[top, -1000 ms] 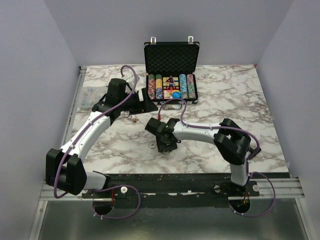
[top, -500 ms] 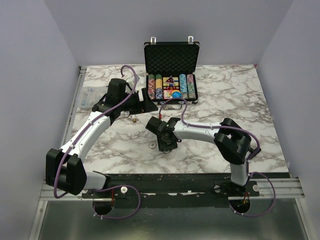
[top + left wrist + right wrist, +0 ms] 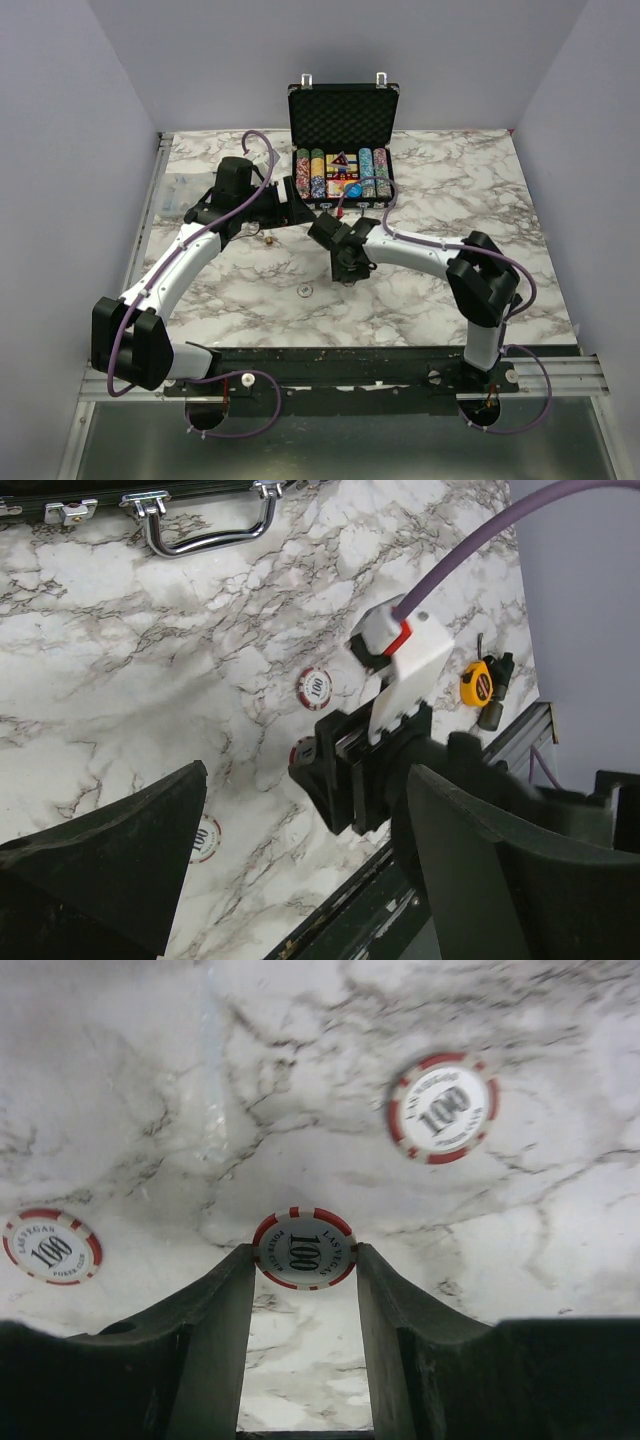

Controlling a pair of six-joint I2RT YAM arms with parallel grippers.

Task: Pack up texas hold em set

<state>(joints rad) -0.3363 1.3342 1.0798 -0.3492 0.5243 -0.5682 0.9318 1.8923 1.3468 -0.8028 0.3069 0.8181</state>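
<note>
On the marble table (image 3: 440, 190), from above: my left arm bends up from its base and reaches right. The left gripper (image 3: 304, 208) lies just beside the front left corner of the open case (image 3: 343, 118). My right arm folds at the elbow and stretches left, with the right gripper (image 3: 350, 272) pointing down at the marble in front of the case. The case stands at the far middle, lid upright, holding four chip rows (image 3: 317, 176) by my count and a blue disc (image 3: 354, 187) among them. One loose chip (image 3: 303, 291) lies to the left of my right gripper. My right forearm hides the marble beneath it.

From my left wrist: the left fingers (image 3: 110, 865) stand wide apart with nothing between them. Beyond them is the case's handle (image 3: 205, 528). One loose chip (image 3: 315, 688) lies in the open, and another (image 3: 206, 838) is half covered by my own finger. My right wrist, with its purple cable (image 3: 480, 550), blocks the middle. A tape measure (image 3: 476, 684) sits near the rail (image 3: 520, 742).

From my right wrist: the right fingers (image 3: 215, 1320) are clamped on one red-and-white chip (image 3: 303, 1250) marked 100, gripped by its edges at their tips. Two loose chips lie on the marble, one to the far right (image 3: 443, 1108) and one to the left (image 3: 50, 1248), making three outside the case. I cannot tell whether the gripped one is clear of the marble.
</note>
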